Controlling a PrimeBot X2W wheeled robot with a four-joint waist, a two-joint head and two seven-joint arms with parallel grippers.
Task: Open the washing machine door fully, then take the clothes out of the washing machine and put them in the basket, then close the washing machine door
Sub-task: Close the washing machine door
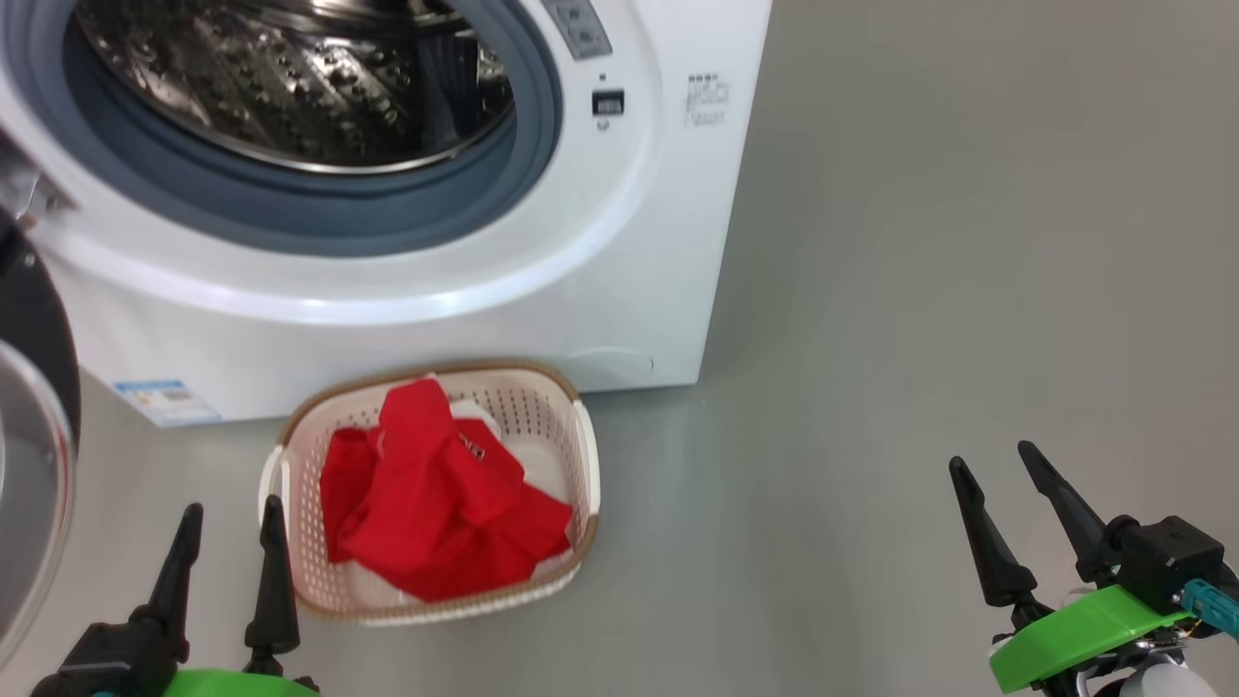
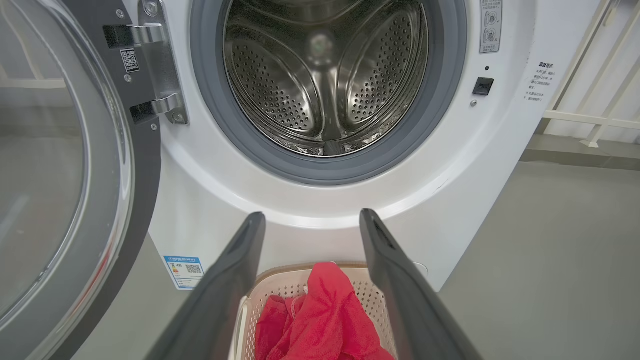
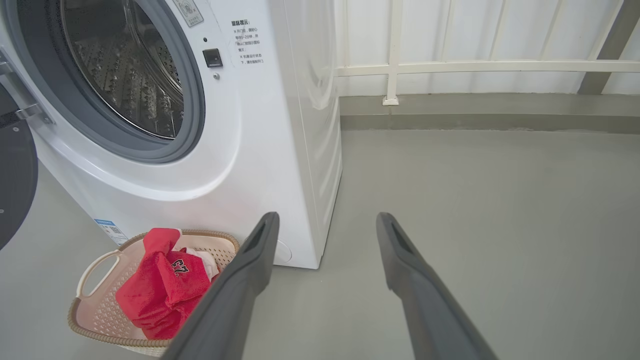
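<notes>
The white washing machine [image 1: 619,271] stands ahead, its steel drum [image 2: 325,75] bare inside. Its door [image 2: 65,180], black-rimmed with a glass bowl, hangs swung wide open on the left [image 1: 29,465]. Red clothes [image 1: 436,494] lie heaped in the cream basket [image 1: 586,455] on the floor in front of the machine; the clothes [image 3: 165,285] and the basket [image 3: 95,267] also sit at the lower left of the right wrist view. My left gripper [image 1: 232,528] hovers open just left of the basket, nothing between its fingers. My right gripper [image 1: 997,465] is open over bare floor, far right of the basket.
Grey floor [image 1: 920,290] stretches to the right of the machine. A white railing and wall [image 3: 475,65] run behind it. A blue label [image 1: 165,399] marks the machine's lower left corner.
</notes>
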